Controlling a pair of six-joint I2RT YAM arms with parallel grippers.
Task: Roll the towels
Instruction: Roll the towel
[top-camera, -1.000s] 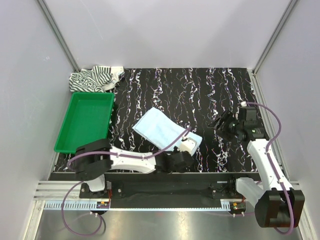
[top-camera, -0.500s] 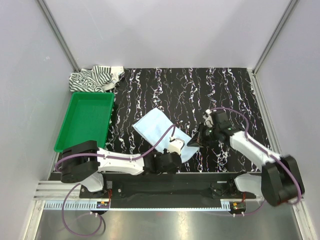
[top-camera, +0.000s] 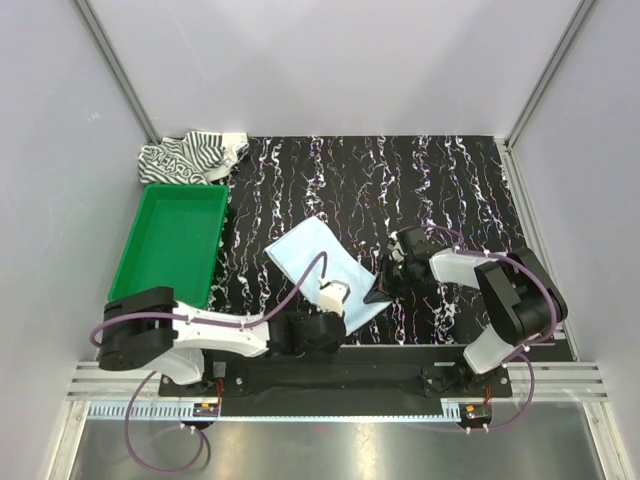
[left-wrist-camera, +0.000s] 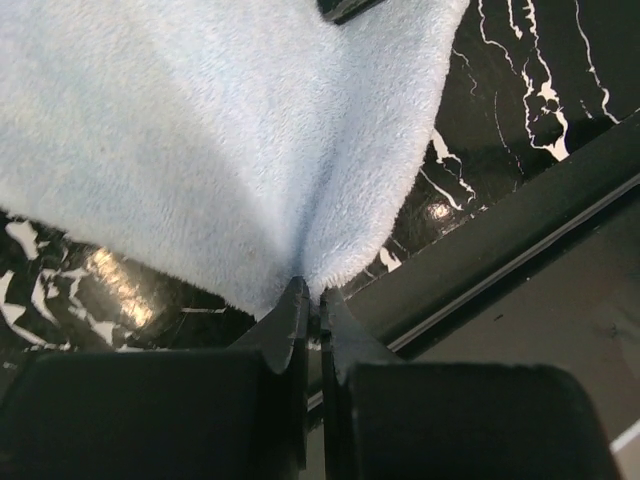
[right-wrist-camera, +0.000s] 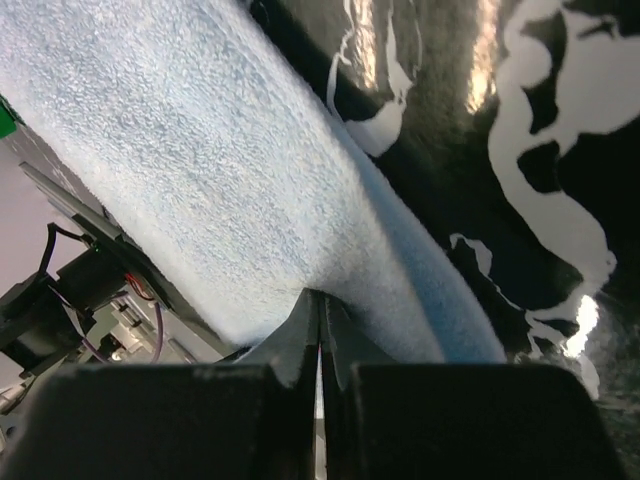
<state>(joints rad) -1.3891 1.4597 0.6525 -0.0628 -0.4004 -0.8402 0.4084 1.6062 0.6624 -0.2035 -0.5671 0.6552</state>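
Two towels on the black marbled table (top-camera: 440, 190). Light blue towel (top-camera: 315, 258) lies mostly flat near the front edge, slightly left of centre. Left gripper (left-wrist-camera: 311, 297) is clenched on its near edge, with the cloth puckered up into the jaws. Right gripper (right-wrist-camera: 320, 305) is also clamped tight, pinching the same towel's edge by the near right corner. Striped towel (top-camera: 190, 157) sits crumpled in the far-left corner, just behind the green tray (top-camera: 172, 243), well apart from both arms.
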